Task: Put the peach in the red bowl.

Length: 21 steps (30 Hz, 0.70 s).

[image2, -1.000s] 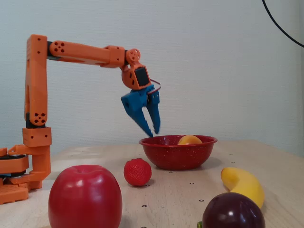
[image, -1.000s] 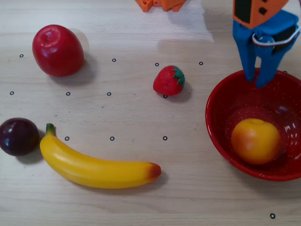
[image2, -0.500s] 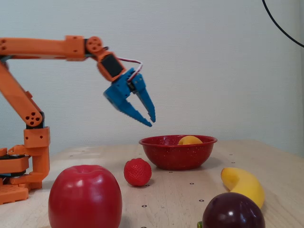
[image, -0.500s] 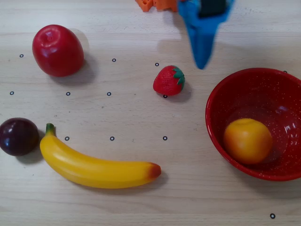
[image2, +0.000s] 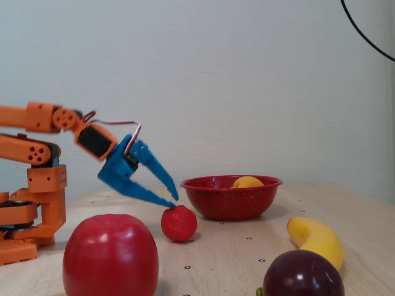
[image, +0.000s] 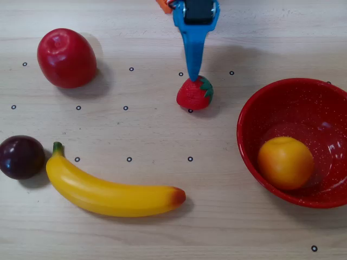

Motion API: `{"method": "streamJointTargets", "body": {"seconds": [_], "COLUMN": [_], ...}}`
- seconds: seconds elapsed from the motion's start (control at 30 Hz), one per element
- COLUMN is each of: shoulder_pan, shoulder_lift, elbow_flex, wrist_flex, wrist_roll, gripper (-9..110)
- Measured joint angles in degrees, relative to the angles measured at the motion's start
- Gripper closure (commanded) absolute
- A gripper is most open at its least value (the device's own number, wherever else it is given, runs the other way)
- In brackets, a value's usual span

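Observation:
The orange-yellow peach (image: 285, 162) lies inside the red speckled bowl (image: 271, 103) at the right of the overhead view. In the fixed view only its top (image2: 247, 182) shows above the bowl's rim (image2: 210, 184). My blue gripper (image: 193, 77) hangs at the top centre, left of the bowl and apart from it. Its fingertips meet just over the back of a red strawberry (image: 194, 93). In the fixed view the gripper (image2: 174, 200) slopes down with its jaws together and holds nothing.
A red apple (image: 66, 58) sits at the top left, a dark plum (image: 20, 157) at the left edge, and a yellow banana (image: 111, 193) lies along the front. The orange arm base (image2: 31, 185) stands at the left in the fixed view.

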Motion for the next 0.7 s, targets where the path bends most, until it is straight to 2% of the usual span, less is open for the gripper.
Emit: {"method": "streamJointTargets", "body": {"seconds": [0.33,0.7], "shoulder_pan": [0.26,-0.62], "shoulder_lift": [11.16,19.69], "elbow_flex": [6.59,6.94], "wrist_flex": [-1.85,14.15], "wrist_roll": [-0.53,-8.17], "gripper": [101,101]}}
